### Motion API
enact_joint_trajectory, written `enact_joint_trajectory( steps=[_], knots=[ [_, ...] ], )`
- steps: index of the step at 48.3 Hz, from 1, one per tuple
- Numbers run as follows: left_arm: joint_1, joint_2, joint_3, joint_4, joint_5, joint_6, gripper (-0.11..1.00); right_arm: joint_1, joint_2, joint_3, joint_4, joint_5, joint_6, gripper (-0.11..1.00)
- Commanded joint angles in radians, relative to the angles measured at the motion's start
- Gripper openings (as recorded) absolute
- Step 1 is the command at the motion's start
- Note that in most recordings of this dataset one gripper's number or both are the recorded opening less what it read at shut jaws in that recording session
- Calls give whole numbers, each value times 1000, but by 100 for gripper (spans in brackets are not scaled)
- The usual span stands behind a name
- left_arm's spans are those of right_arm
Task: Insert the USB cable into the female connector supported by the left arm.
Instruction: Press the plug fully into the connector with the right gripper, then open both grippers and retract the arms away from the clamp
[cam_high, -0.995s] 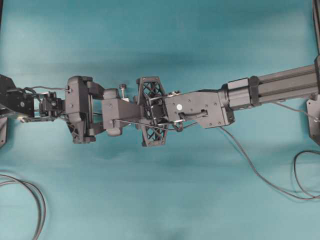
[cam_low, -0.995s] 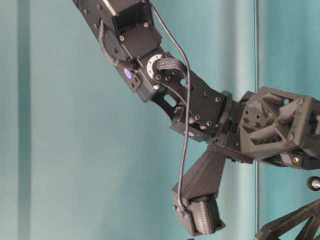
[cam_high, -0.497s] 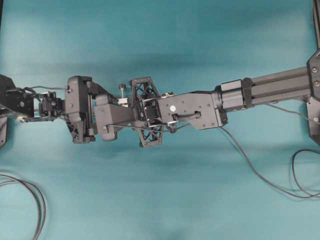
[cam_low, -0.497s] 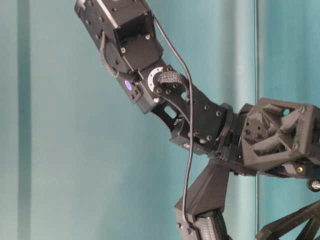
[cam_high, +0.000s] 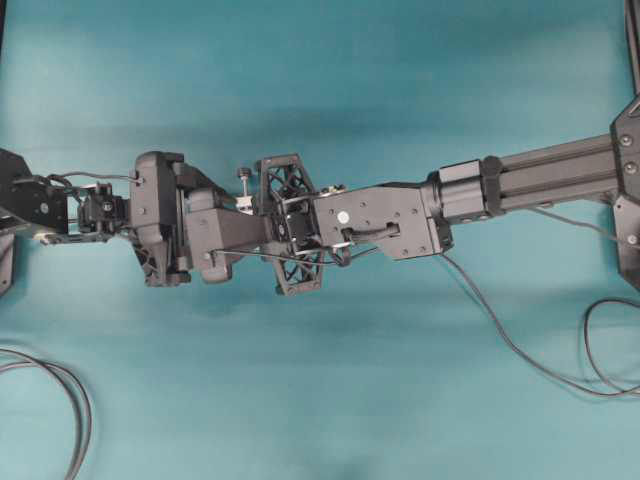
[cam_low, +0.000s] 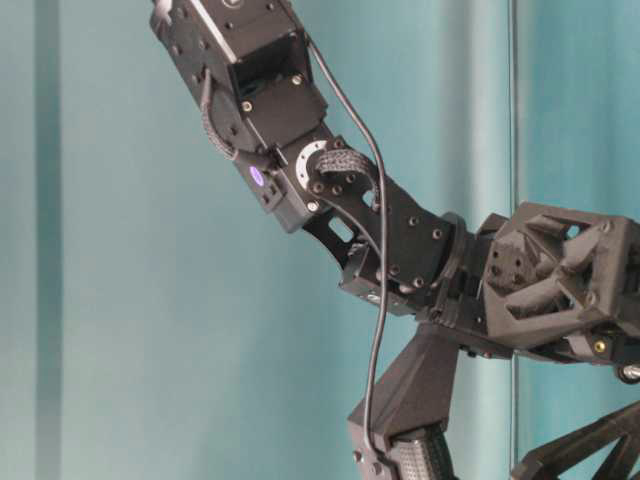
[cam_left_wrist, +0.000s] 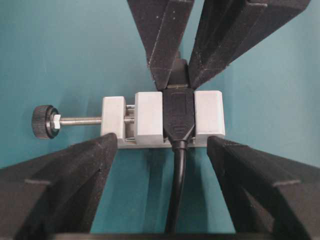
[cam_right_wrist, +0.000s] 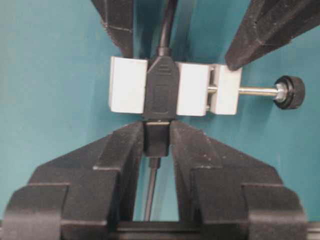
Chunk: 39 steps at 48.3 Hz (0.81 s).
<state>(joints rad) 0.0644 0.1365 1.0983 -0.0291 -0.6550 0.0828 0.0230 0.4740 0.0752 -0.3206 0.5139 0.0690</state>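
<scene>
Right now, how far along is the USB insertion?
Done: the right hand is shut on the plug, lined up end-on with the connector clamped in the white vise.
In hand: the plug's tip is at the connector's mouth; the left hand holds the vise.
Left: whether it is fully seated can't be told; then release.

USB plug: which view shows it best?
Right wrist: the USB plug sits pinched in the right gripper, meeting the female connector. Left wrist shows only its tip. Overhead and table-level views hide it behind the arms.
</scene>
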Motion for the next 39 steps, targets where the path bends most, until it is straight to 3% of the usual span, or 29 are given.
enact_joint_trajectory(
  steps=[1,17,19,27,39],
  knots=[
    [0,-9,-35,-2,-6,-9,93,-3,-25,-61,-6,-9,6,20],
    [-3,-12,-35,-2,-6,-8,93,-3,-60,-3,-6,8,55,21],
    [-6,-14,-34,-2,-5,-8,92,-3,-66,8,-6,11,60,27],
    [-6,-37,-12,-2,17,-8,92,-3,-100,49,-6,25,74,73],
    [-6,-138,58,-2,51,-9,93,0,-224,147,-6,26,78,67]
  ],
)
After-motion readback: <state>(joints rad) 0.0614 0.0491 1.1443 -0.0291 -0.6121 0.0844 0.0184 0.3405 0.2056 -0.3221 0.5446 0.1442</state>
